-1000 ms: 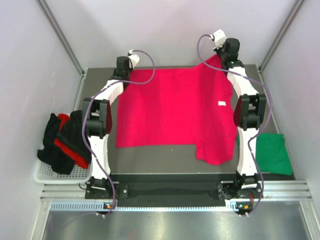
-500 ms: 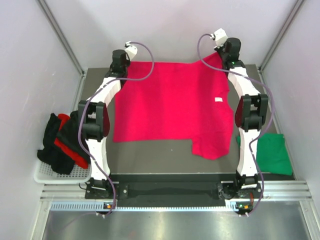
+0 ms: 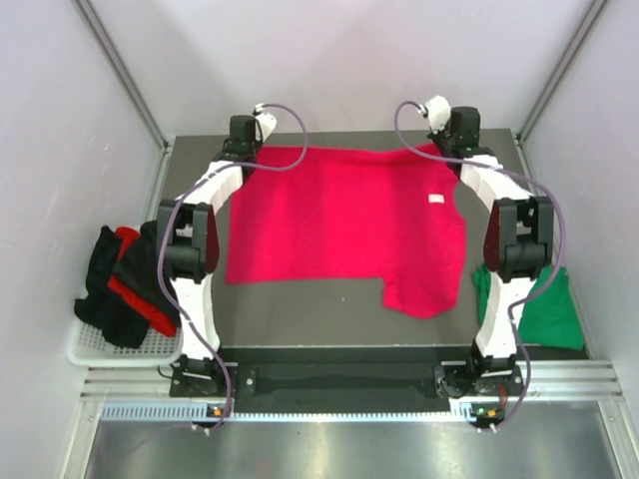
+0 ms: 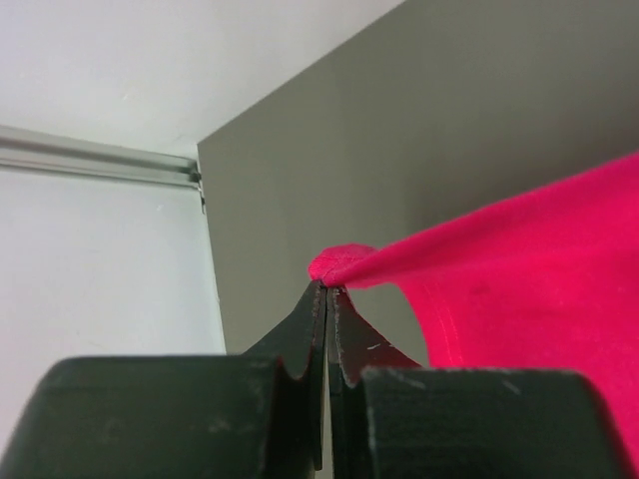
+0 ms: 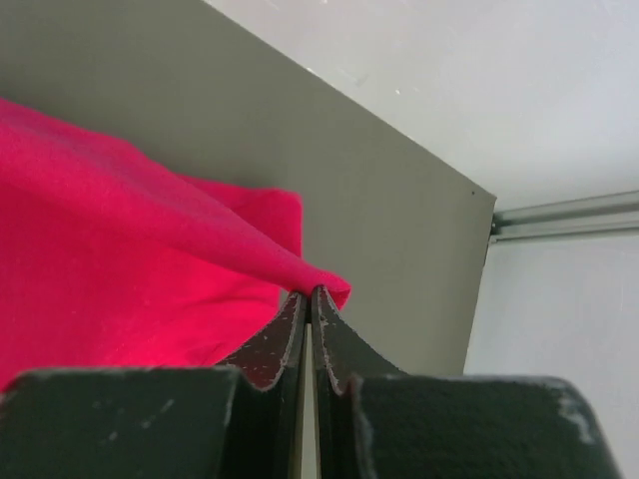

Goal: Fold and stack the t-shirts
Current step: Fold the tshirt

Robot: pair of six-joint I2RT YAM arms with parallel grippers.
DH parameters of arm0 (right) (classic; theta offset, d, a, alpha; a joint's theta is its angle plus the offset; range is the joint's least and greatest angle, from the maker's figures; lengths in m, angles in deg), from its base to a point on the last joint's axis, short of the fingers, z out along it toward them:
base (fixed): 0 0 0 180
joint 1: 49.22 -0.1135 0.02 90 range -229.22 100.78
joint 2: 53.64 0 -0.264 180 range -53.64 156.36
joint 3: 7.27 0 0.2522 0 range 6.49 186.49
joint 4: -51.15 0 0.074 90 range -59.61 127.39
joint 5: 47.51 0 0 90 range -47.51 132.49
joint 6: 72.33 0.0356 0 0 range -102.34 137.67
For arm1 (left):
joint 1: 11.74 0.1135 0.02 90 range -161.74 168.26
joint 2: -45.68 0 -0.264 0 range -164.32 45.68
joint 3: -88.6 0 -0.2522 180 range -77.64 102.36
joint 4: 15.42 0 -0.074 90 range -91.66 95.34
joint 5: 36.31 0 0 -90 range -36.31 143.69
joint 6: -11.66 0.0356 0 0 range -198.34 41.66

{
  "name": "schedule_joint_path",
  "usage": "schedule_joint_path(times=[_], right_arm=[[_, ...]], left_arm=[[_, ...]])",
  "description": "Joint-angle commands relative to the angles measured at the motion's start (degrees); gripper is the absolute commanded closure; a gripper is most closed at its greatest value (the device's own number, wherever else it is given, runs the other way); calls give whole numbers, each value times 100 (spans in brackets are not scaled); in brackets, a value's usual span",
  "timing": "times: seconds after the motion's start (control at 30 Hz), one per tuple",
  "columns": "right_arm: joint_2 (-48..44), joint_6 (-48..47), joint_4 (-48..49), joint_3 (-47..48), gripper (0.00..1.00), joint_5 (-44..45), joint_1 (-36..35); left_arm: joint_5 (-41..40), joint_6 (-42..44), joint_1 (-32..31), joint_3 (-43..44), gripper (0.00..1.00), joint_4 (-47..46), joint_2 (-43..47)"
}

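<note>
A crimson-pink t-shirt point(image 3: 344, 222) lies spread over the grey table, a sleeve hanging toward the front right and a small white tag point(image 3: 436, 199) showing. My left gripper point(image 3: 243, 142) is shut on the shirt's far left corner point(image 4: 334, 266). At the far right corner point(image 5: 324, 282) my right gripper point(image 3: 458, 135) is shut on the cloth too. Both corners are pinched at the fingertips, the cloth point(image 5: 120, 269) pulled taut between them. A dark green t-shirt point(image 3: 544, 304) lies at the right edge, partly behind the right arm. Black and red t-shirts point(image 3: 128, 284) are heaped at the left.
The black and red heap sits in a white basket point(image 3: 88, 346) off the table's left edge. White enclosure walls stand close behind both grippers, with metal rails point(image 4: 100, 160) at the corners. Bare grey table point(image 3: 300, 314) shows in front of the shirt.
The right gripper has lowered the far edge of the pink shirt toward the table at the back; the right corner came down from its raised peak and the shirt lies flatter.
</note>
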Motion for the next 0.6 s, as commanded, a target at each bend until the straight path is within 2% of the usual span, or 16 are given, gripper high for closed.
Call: schedule_joint_path(times=[0.0, 0.43, 0.57], right_arm=[[-622, 80, 12, -110, 100, -58, -54], [-1237, 221, -287, -963, 100, -93, -46], [-1430, 230, -278, -1253, 100, -110, -46]], left_arm=[[40, -256, 7, -96, 100, -42, 523], [94, -239, -1, -1106, 100, 143, 1095], [67, -177, 7, -1133, 100, 247, 1077]])
